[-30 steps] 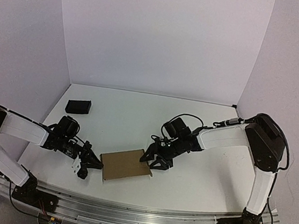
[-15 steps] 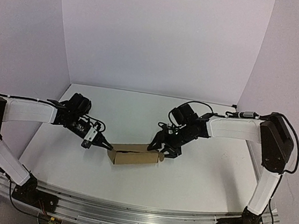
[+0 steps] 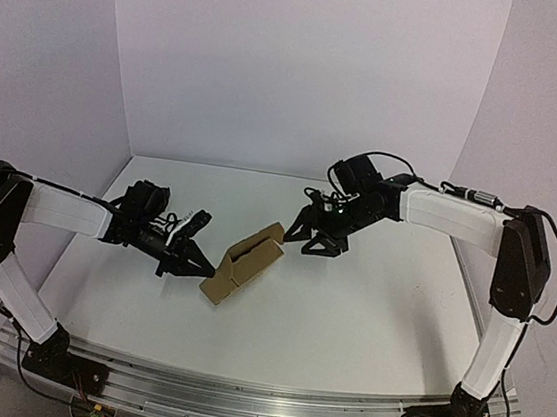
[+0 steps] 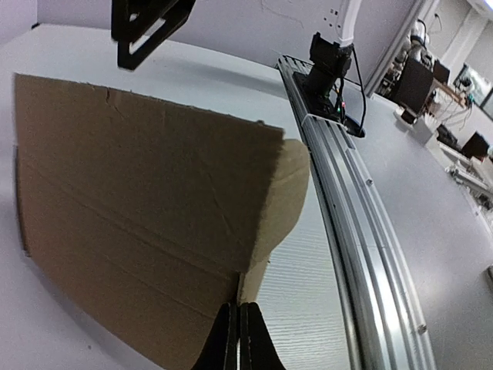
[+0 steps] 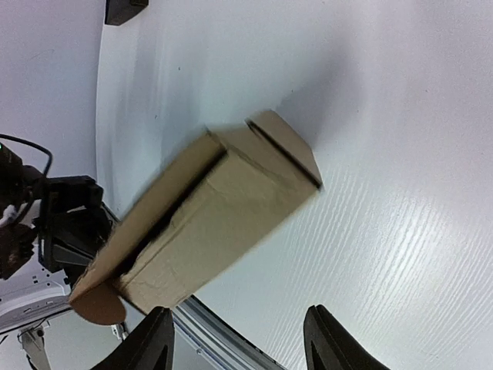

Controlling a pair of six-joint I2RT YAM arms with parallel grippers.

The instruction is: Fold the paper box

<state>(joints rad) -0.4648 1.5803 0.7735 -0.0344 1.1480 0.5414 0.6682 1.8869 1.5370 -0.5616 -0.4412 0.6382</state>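
My left claw [image 4: 238, 312] is pinched tight on the edge of a flap at the near-left end of the paper box [image 3: 244, 262]. The paper box is partly folded and is held up above the surface [image 3: 347, 317] between the two arms, running diagonally toward my right claw [image 5: 240, 324]. That one has its jaws well apart, holding nothing, just beside the far end.
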